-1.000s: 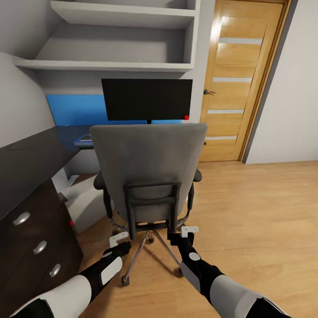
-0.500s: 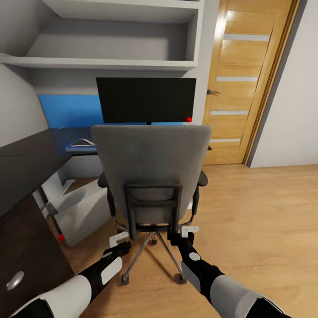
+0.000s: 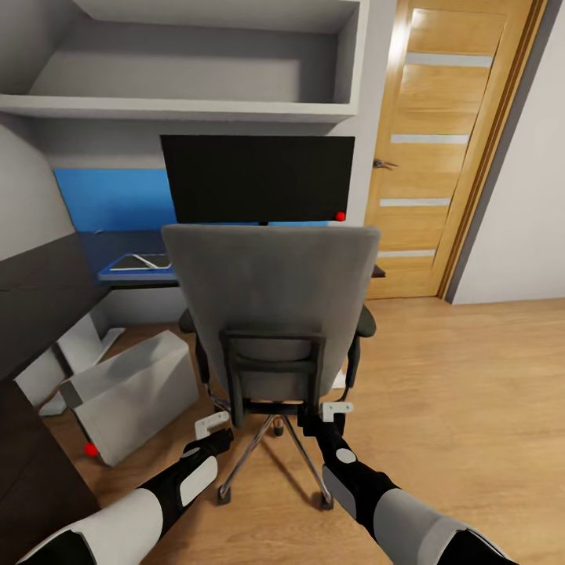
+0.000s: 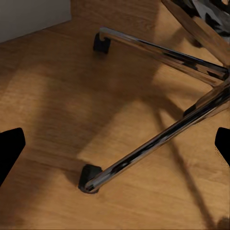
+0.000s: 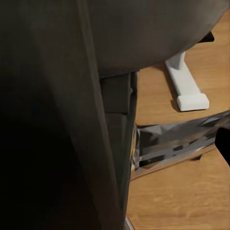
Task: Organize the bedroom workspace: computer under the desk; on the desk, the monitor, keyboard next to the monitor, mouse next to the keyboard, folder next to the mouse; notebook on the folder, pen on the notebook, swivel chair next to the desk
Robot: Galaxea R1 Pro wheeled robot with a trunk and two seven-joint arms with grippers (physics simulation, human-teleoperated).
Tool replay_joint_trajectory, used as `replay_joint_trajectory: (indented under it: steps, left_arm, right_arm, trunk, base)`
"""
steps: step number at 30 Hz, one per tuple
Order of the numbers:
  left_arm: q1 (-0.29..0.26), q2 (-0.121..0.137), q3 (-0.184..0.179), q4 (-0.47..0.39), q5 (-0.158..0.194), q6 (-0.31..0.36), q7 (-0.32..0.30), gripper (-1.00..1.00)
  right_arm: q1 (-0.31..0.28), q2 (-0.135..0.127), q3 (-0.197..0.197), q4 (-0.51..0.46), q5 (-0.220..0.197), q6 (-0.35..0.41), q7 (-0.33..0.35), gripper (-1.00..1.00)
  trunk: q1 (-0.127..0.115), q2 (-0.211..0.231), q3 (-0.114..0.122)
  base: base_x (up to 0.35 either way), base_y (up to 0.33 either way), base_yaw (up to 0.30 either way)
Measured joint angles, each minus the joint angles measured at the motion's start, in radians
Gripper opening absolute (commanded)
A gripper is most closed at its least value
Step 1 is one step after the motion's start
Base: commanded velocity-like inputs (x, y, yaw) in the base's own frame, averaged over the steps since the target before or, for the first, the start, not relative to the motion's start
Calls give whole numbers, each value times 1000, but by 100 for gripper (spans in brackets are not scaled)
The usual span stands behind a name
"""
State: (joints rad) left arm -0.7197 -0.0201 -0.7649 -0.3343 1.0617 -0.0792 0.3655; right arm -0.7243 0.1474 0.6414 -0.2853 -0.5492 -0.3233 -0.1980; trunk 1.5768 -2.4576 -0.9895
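Observation:
The swivel chair (image 3: 271, 290) stands right in front of me with its grey back toward me. Behind it, the black monitor (image 3: 259, 179) stands on the glossy black desk (image 3: 43, 286). A blue folder with a dark notebook and a whitish pen on top lies on the desk left of the chair. On the floor by the desk, the grey computer (image 3: 133, 392) sits tilted, with a red dot at its corner. My left gripper (image 3: 212, 426) is open and low over the chrome chair base (image 4: 158, 139). My right gripper (image 3: 336, 410) is open beside the chair's lower back (image 5: 143, 33). The seat is hidden.
A wooden door (image 3: 439, 149) is at the back right, with open wood floor (image 3: 471, 392) before it. Grey wall shelves (image 3: 196, 110) hang above the monitor, a blue wall panel (image 3: 110, 200) behind the desk. A white desk leg (image 3: 78, 345) stands left of the computer.
The view has moved forward toward the desk. The chair keeps its place before my grippers, so it has rolled along. The drawer unit has slid out at the left and the computer shows more.

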Motion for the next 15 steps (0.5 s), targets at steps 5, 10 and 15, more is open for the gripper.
replay_joint_trajectory:
  steps: [5,10,15]
  left_arm:
    - [0,0,0,-1,-5,1,-2,100]
    - [0,0,0,-1,-5,1,-2,100]
    - [0,0,0,-1,-5,1,-2,100]
  right_arm:
    - [0,0,0,0,2,0,0,100]
    - [0,0,0,0,2,0,0,100]
    - [0,0,0,0,2,0,0,100]
  trunk:
    - [0,0,0]
    - [1,0,0]
    - [1,0,0]
  base:
    - [25,0,0]
    - [-162,0,0]
    - [-295,0,0]
